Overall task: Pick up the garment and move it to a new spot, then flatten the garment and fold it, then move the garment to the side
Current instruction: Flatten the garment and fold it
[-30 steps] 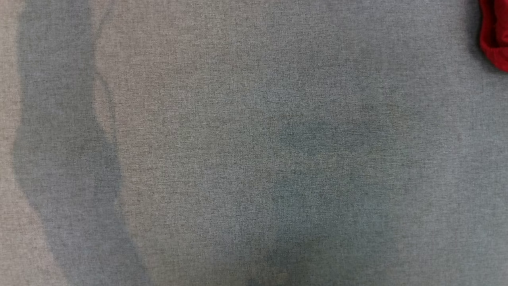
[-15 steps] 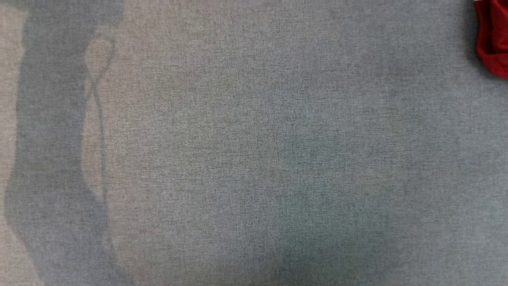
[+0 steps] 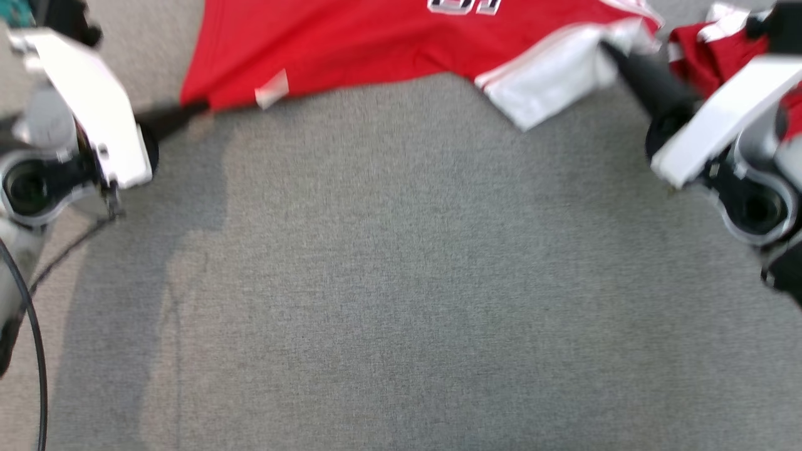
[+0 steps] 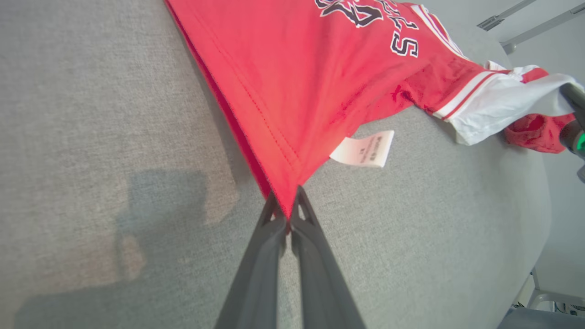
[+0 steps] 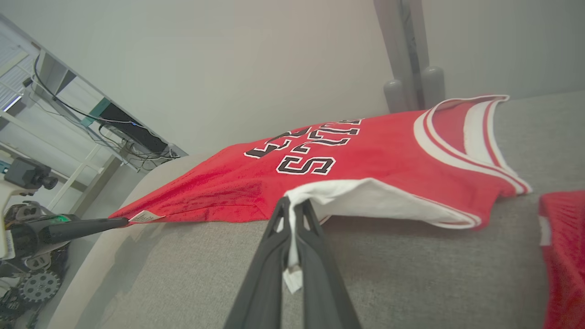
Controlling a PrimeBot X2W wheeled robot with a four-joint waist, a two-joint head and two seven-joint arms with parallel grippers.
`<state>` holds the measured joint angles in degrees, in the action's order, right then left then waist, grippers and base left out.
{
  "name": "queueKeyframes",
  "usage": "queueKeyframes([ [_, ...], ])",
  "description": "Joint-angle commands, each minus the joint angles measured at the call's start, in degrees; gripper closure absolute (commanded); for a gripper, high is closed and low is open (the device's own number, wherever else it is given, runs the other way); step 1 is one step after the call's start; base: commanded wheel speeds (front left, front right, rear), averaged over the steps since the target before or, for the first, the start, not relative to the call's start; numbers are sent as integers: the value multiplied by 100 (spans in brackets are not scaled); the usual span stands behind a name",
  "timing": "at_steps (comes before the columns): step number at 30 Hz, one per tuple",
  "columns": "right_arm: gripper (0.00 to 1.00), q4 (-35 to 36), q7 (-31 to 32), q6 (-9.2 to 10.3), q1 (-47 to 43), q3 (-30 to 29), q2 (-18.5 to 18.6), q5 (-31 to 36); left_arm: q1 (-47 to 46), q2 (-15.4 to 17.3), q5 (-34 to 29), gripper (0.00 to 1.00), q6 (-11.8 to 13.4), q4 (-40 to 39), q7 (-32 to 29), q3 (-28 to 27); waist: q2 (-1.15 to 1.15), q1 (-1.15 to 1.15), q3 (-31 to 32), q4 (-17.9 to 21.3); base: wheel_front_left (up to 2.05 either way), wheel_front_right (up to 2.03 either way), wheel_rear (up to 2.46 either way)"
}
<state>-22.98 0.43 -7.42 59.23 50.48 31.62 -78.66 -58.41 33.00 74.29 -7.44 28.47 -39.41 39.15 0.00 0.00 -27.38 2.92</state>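
Two robot arms stretch a red short-sleeved sports jersey with white trim and black-and-white lettering (image 3: 376, 44) across a grey fabric-covered surface (image 3: 401, 282). The jersey lies at the far side of the head view, its side edge nearest the robot, its hem at the left and its white-banded neck opening at the right. The left claw (image 4: 285, 214) is pressed together on one pointed red hem corner, just beside a small white care label (image 4: 363, 150). The right claw (image 5: 292, 205) is pressed together on the jersey's near white sleeve, which is lifted off the surface. Between the two claws the side edge runs in a curve, while the chest with its lettering rests on the surface with shallow creases. The step in hand looks like flattening, with the jersey not yet fully set down in its spot and no fold begun. The next move calls for both claws to draw the near side edge evenly toward the robot, lower it, and lay the white sleeve flat before letting go. A second bunched red cloth (image 5: 564, 237) lies close beside the held sleeve, so the pull should stay clear of it
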Motion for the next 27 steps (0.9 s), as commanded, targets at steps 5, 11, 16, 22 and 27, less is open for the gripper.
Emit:
queueKeyframes([
  [5,100,286,406,-14,-631,322,342,-382,789,403,264,100,-6,-276,-98,230,0,0,809,15,0,0,0],
  [11,100,533,762,-14,-1055,375,706,-865,1346,692,402,100,-6,-476,2,329,0,0,1259,-15,0,0,0],
  [16,100,756,1443,-14,-1664,484,1176,-1545,1929,988,549,100,-6,-751,64,435,0,0,1665,-60,0,0,0],
  [22,100,1188,1440,-14,-2252,489,1501,-1851,2486,1250,601,100,-6,-1278,168,539,0,0,1896,-84,0,0,0],
  [27,100,1706,1265,-14,-2796,466,1850,-2058,2943,1508,572,100,42,-1857,243,639,0,0,2034,-113,0,0,0],
])
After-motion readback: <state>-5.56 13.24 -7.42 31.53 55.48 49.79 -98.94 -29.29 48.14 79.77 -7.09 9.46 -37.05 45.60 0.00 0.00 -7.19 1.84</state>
